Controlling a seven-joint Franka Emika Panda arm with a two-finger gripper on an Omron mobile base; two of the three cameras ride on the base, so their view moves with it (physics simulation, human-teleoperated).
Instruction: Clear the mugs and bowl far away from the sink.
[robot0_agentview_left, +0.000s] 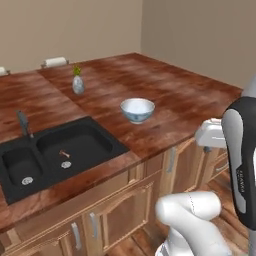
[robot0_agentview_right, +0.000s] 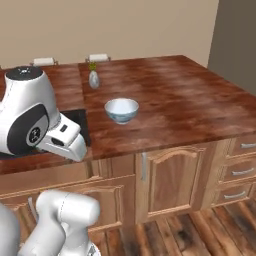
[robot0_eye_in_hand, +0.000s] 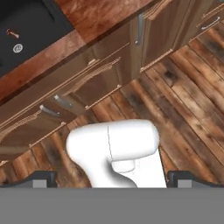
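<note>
Floorboards (robot0_eye_in_hand: 192, 109) of dark wood lie nearest under my hand (robot0_eye_in_hand: 112, 178), whose two fingertips (robot0_eye_in_hand: 41, 178) sit wide apart at the bottom of the hand view, with nothing between them. That view also takes in the cabinet doors (robot0_eye_in_hand: 83, 87) below the desk and one corner of the sink (robot0_eye_in_hand: 26, 30), with a small reddish object (robot0_eye_in_hand: 12, 33) beside a round drain (robot0_eye_in_hand: 17, 48).

Left base view gives the whole sink (robot0_agentview_left: 55, 152): two black basins, smaller one on the left, a drain in each, a slim faucet (robot0_agentview_left: 22, 124) behind. The same small object (robot0_agentview_left: 64, 154) lies in the larger basin.

Bowl (robot0_agentview_left: 137, 110) stands upright on the desk (robot0_agentview_left: 190, 95), just past the sink's right corner; it looks empty inside. A small vase (robot0_agentview_left: 78, 82) stands farther back. Right base view shows bowl (robot0_agentview_right: 121, 110) and vase (robot0_agentview_right: 93, 77) too, and drawers (robot0_agentview_right: 242, 170) at the desk's right end.
</note>
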